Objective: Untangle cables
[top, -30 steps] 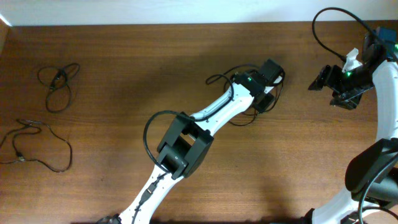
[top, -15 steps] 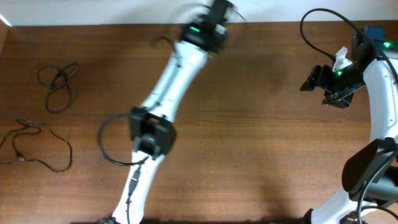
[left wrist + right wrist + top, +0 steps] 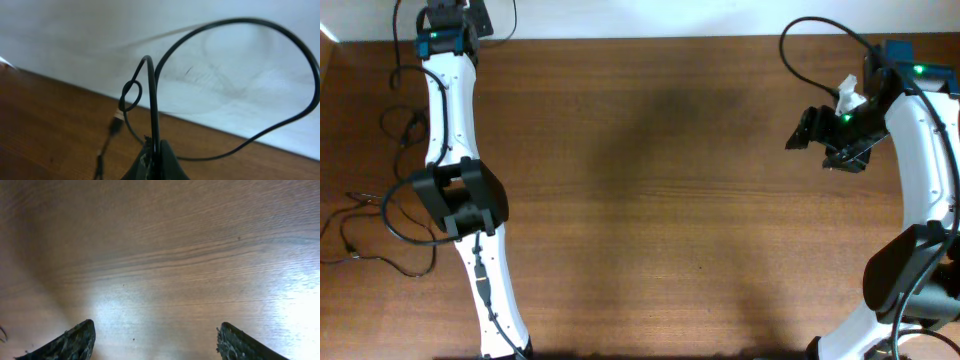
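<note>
Black cable (image 3: 153, 100), judged light, limp and slippery, is best pinched near its small loop, where the left tool (image 3: 156, 156) clamps it; right tool (image 3: 157, 339) stands apart, empty.

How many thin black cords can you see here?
3. One cord pinched in the left gripper, far back left; a looped cord beside that arm; a sprawled cord at the left edge. The arm may hide more.

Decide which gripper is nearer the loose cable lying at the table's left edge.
Left. The left gripper is at the far-left corner beyond the cable; the right gripper is across the table.
</note>
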